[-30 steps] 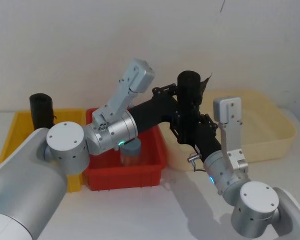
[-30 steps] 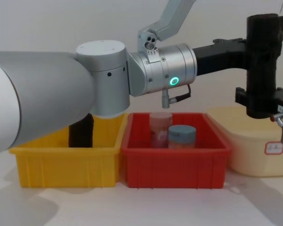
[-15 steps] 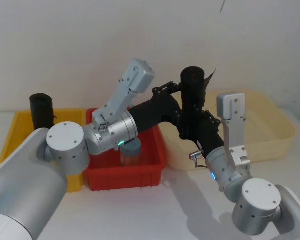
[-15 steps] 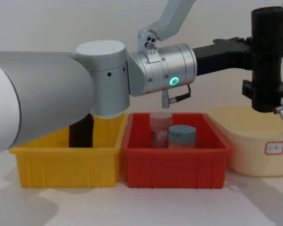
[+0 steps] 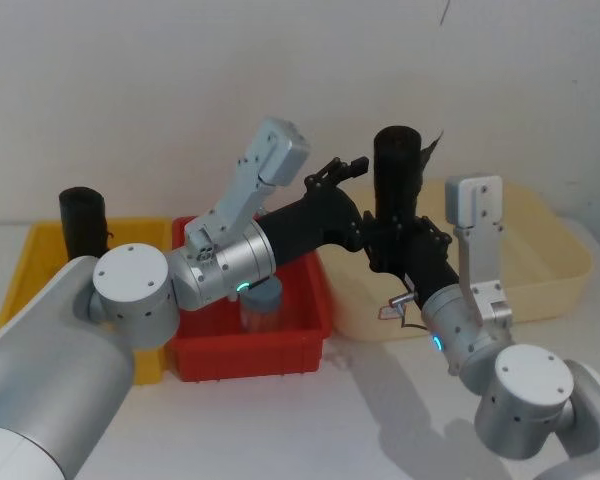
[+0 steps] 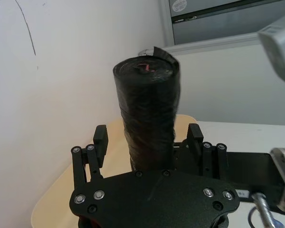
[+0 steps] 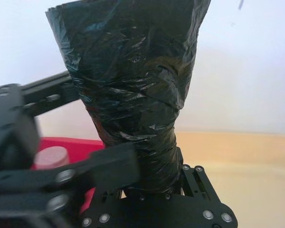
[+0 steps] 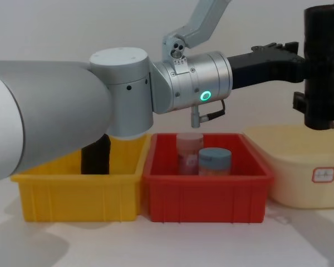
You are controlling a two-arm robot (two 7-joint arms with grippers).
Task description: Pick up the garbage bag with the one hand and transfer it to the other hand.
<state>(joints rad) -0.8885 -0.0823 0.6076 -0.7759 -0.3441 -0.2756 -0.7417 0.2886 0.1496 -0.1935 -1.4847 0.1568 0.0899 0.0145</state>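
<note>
Now the garbage bag is held upright, flap end up, clamped low by the right gripper; the left gripper is spread wide, empty.

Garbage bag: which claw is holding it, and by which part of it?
The right claw holds the garbage bag upright by its lower end. The left claw is open beside it, not gripping.
</note>
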